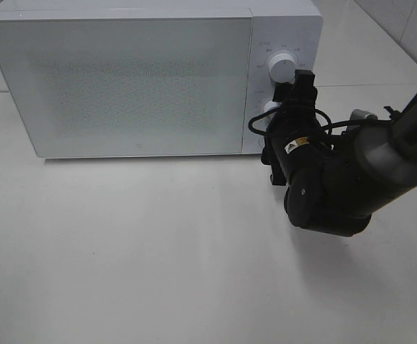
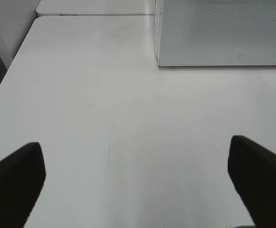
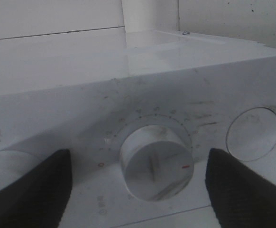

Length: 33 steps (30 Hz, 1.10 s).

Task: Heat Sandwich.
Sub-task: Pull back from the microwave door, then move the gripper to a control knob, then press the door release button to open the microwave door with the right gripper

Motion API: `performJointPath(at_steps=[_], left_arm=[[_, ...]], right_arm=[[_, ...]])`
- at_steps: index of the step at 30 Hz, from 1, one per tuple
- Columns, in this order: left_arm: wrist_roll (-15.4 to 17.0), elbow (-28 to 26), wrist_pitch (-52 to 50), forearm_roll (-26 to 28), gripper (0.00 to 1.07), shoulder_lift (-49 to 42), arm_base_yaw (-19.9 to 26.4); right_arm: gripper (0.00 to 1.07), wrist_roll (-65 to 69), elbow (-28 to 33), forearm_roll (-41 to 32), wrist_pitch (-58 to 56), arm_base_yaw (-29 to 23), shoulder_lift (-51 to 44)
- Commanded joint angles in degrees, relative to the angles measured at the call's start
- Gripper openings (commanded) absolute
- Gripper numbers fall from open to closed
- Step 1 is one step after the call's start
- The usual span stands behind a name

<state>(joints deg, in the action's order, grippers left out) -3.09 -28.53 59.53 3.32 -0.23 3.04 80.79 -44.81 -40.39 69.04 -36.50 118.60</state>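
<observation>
My right gripper is spread wide, with its two black fingers sitting either side of a white knob. There's a clear gap on both sides, so I'm not actually pinching it. The knob has a ring of little dial marks around it and a small red tick on its face. It's on the control panel at the right end of the white microwave, and in the high view my arm comes in from the right and covers most of that knob. The other knob, higher up the panel, is in plain sight.

The door is shut flat, and its speckled front is too frosted to see through. I honestly can't tell where the sandwich is, since no camera catches it.

My left gripper is also opened all the way with nothing between the fingers. It's hanging over the bare white tabletop, with the front corner of the microwave ahead of it.
</observation>
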Motion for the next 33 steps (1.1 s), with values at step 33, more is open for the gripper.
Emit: performJointPath(at_steps=[33], left_arm=[[0.34, 0.23, -0.52, -0.17, 1.01, -1.55, 0.06]], right_arm=[[0.76, -20.51, 12.49, 14.21, -28.65, 0.11, -18.96]])
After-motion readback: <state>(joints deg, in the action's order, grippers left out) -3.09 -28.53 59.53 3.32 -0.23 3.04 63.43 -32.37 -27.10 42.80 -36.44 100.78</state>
